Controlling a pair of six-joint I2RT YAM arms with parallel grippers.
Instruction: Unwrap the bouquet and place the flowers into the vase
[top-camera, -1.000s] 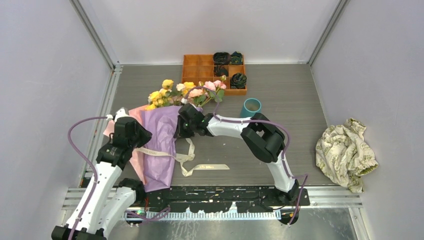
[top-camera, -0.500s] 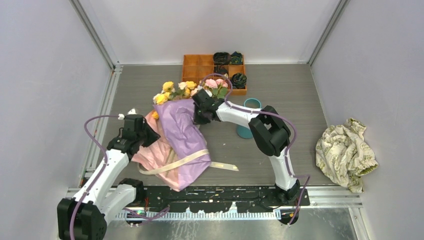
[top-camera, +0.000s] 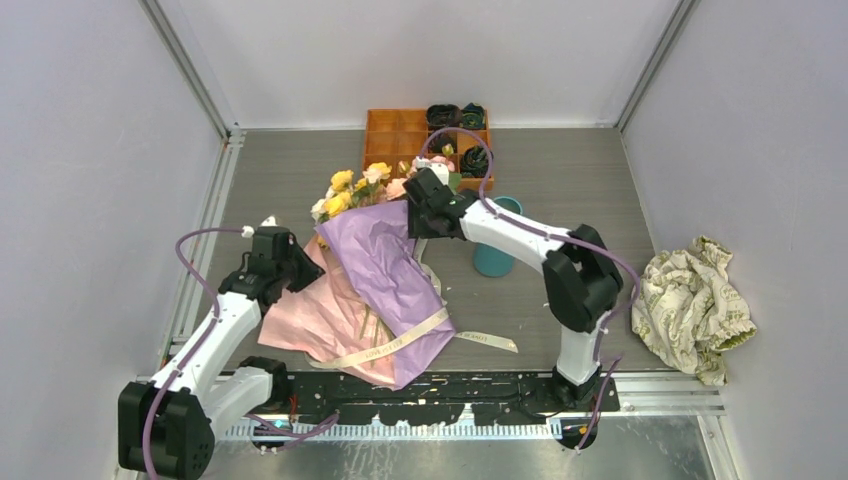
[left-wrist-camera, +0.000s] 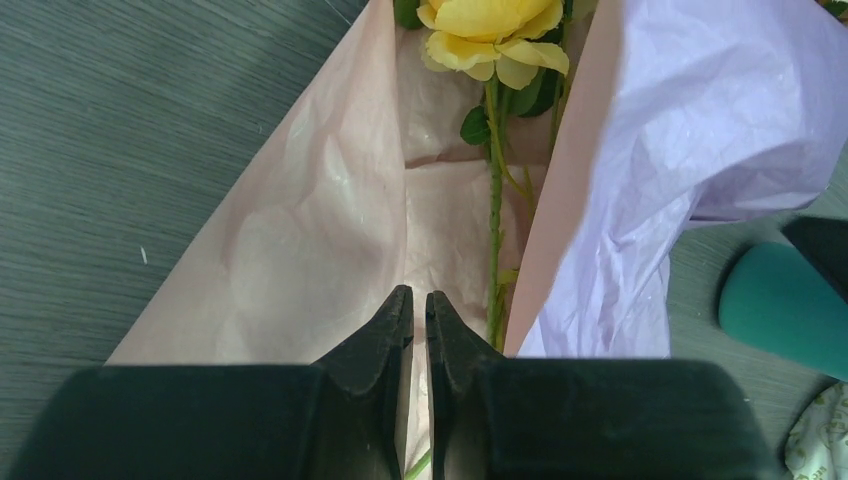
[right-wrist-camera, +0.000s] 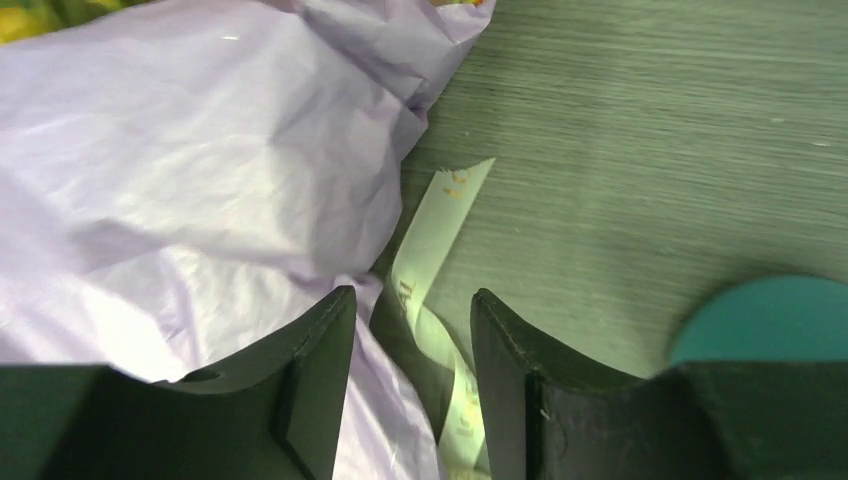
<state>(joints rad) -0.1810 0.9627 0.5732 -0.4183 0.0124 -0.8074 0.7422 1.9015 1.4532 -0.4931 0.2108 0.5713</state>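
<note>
Centrally, purple-and-pink paper bouquet (top-camera: 380, 265) of roses on grey bench (top-camera: 570, 180); left tool (left-wrist-camera: 419, 300), narrow, hovers above the pink paper (left-wrist-camera: 300, 230); right tool (right-wrist-camera: 412, 300) half-open above cream ribbon (right-wrist-camera: 435, 220).

The left gripper (left-wrist-camera: 419, 305) has its jaws almost together, with only a thin slit between them, at the end of an arm that reaches forward with the wrist turned inward. The right gripper (right-wrist-camera: 412, 300) has its jaws parted, and its forearm slants from the raised elbow toward the left arm's side.
</note>
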